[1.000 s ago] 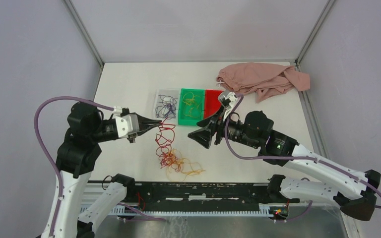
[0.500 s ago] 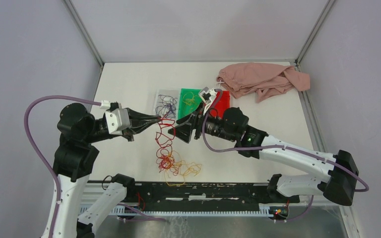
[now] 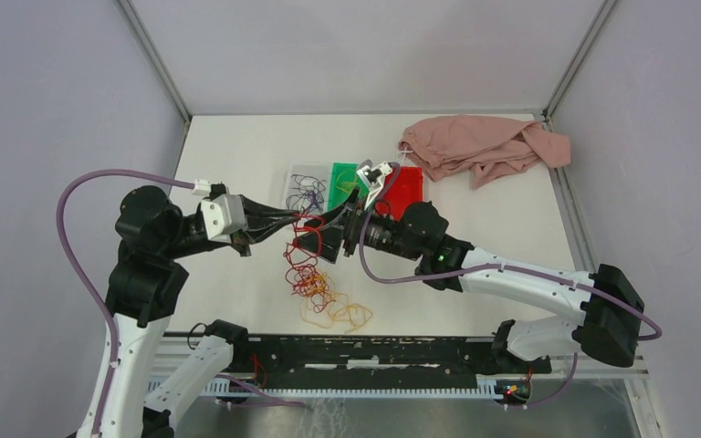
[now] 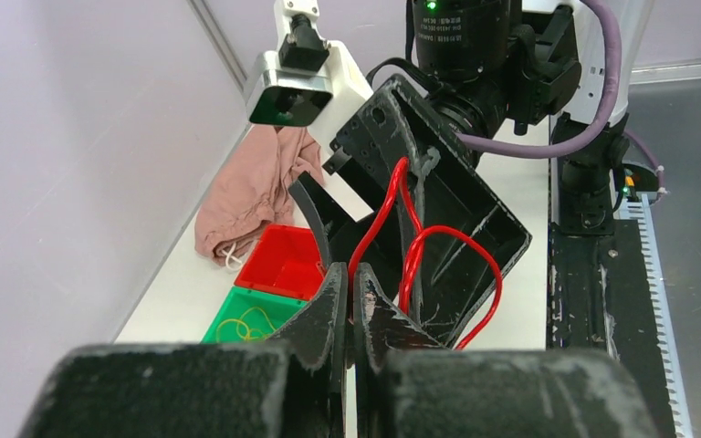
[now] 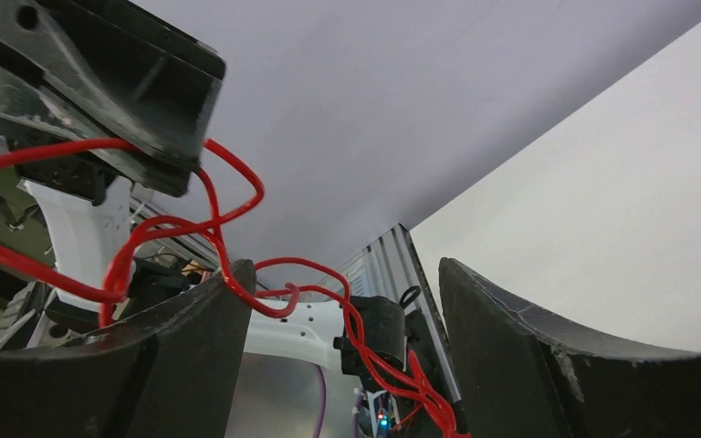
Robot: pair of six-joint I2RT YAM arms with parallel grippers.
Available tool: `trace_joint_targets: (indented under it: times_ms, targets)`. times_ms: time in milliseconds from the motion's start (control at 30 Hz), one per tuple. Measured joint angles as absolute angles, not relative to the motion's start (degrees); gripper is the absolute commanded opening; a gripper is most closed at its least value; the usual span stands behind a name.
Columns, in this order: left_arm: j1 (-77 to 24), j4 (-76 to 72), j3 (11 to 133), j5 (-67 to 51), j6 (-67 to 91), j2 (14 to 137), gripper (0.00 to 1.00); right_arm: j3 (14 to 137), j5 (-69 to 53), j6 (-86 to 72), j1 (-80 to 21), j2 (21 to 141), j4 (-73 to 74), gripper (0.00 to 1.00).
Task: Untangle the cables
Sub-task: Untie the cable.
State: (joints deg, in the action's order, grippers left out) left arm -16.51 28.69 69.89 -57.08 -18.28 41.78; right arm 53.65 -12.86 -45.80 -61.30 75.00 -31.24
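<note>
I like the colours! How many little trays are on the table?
3, in a row: clear tray left, green tray middle, red tray right. The right arm partly covers them.

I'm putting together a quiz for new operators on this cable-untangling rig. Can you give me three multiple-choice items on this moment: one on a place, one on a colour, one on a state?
1. Where does the pink cloth lie?
A. At the far right corner of the table
B. In the green tray
C. Under the left arm's base

2. What colour is the cable that the left gripper pinches?
A. Yellow
B. Dark purple
C. Red

3. How is the right gripper?
A. Shut on the cloth
B. Open
C. Shut on a tray

Answers:
1 A, the top view shows it bunched at that corner.
2 C, the left wrist view shows a red strand leaving its shut jaws.
3 B, its jaws stand wide apart in its own wrist view.
</note>
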Motion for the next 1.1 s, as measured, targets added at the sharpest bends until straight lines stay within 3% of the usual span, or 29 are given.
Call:
trace_joint_targets:
  times_ms: [767, 1100]
  targets:
    - [-16.5, 28.7, 69.1, -57.1, -18.8, 41.9, 0.03, 47.2, -11.4, -50.2, -61.4, 70.9, -36.9, 0.80]
    - [-16.5, 28.7, 69.2, -57.1, -19.1, 42.8, 0.03, 50.6, -10.9, -50.7, -61.9, 74.0, -37.3, 0.82]
